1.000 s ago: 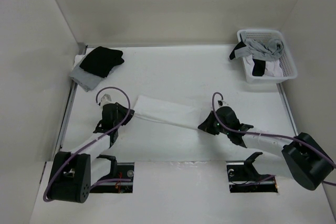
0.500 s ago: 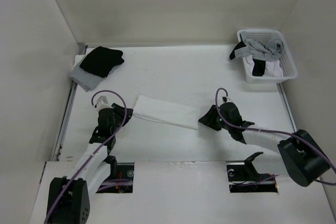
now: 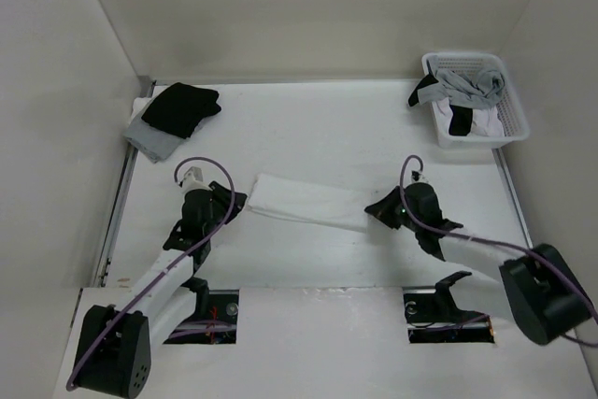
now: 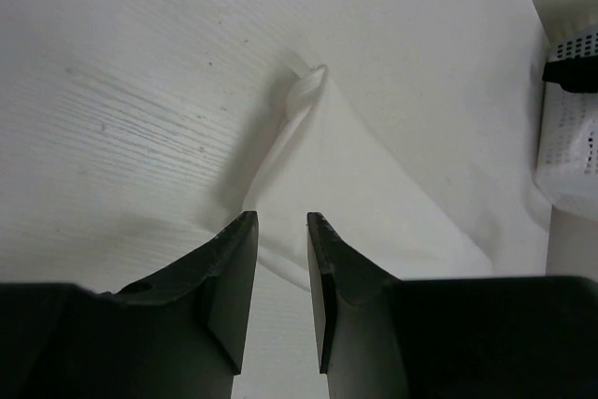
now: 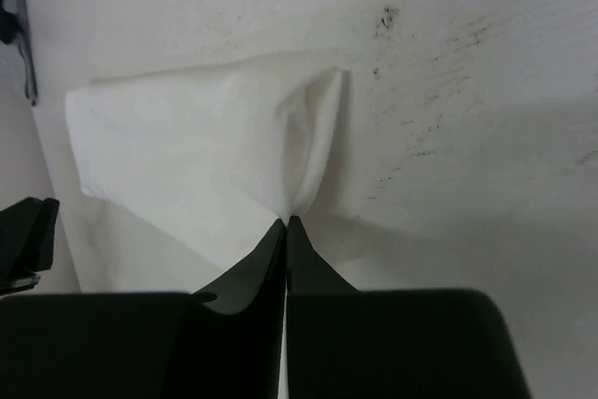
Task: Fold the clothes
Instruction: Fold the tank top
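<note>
Lying across the middle of the table (image 3: pixel 318 128): one white garment (image 3: pixel 308 201), folded into a long narrow strip that runs from left to right, its right end a little nearer the arms than its left.

Left gripper (image 3: pixel 239 203) — at the strip's left end. In the left wrist view its two fingers stand apart with a narrow gap; the corner of the cloth lies flat just ahead of and beneath the tips, and nothing is pinched between them.

Right gripper (image 5: pixel 285 223) — at the strip's right end. Fingers pressed together, tips nipping a small pucker of the white fabric; creases in the cloth run up into the closed tips.

Far left corner of the table: black garment (image 3: pixel 182 106) heaped on a grey cloth (image 3: pixel 148 143), well apart from the strip.

Far right corner: white basket (image 3: pixel 478 141) holding a tangle of grey, black and white clothing (image 3: pixel 462 89), some of it hanging over the rim.
</note>
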{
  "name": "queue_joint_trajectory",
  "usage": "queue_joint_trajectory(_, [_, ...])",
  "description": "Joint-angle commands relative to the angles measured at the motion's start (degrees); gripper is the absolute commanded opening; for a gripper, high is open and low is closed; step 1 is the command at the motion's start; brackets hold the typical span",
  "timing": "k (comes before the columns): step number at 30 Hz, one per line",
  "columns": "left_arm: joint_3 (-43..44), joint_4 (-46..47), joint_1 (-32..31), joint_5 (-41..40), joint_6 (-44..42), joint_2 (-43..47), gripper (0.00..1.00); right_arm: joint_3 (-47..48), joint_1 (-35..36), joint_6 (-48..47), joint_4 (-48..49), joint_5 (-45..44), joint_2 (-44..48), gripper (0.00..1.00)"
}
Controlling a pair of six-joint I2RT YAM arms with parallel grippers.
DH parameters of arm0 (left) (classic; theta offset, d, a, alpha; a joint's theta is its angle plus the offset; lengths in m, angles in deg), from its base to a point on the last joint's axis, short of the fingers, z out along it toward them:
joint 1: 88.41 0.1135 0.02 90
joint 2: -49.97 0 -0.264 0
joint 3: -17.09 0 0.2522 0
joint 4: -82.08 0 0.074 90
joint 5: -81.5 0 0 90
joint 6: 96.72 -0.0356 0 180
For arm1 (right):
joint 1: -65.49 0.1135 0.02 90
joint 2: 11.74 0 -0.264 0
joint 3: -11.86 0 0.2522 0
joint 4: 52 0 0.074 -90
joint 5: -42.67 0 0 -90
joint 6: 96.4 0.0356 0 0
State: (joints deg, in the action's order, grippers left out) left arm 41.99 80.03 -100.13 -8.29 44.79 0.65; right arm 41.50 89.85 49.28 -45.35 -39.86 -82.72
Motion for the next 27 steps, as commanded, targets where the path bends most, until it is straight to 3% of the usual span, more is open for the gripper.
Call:
queue_joint_trajectory(1, [2.84,2.18,-2.90,-0.65,0.96,0.01,0.26,-0.59,-0.59,-0.57,-8.94,-4.99,10.74,0.01])
queue_joint_trajectory(5, [3.01,2.88,-7.03,-1.87,2.63,-0.16,0.26,3.36,-0.59,-4.78,-23.54,-10.26,21.92,0.02])
queue_joint_trajectory(9, [3.45,4.55,-10.72,-2.58,3.42,-1.56,0.26,10.82,0.37,-9.18,-29.53,-13.00,22.30,0.02])
queue_joint_trajectory(13, [3.19,5.96,-12.40,-2.67,4.22,-1.83,0.26,19.78,6.69,-10.68,-32.00,-15.63,16.59,0.01])
queue_joint_trajectory(21, [0.73,6.31,-12.93,-1.97,5.18,2.47,0.26,38.68,20.23,-11.03,-36.22,-20.73,-2.82,0.02])
queue_joint_trajectory(27, [-1.29,5.70,-11.00,0.49,5.36,6.69,0.27,53.88,26.39,-11.03,-39.82,-21.71,-19.69,0.02])
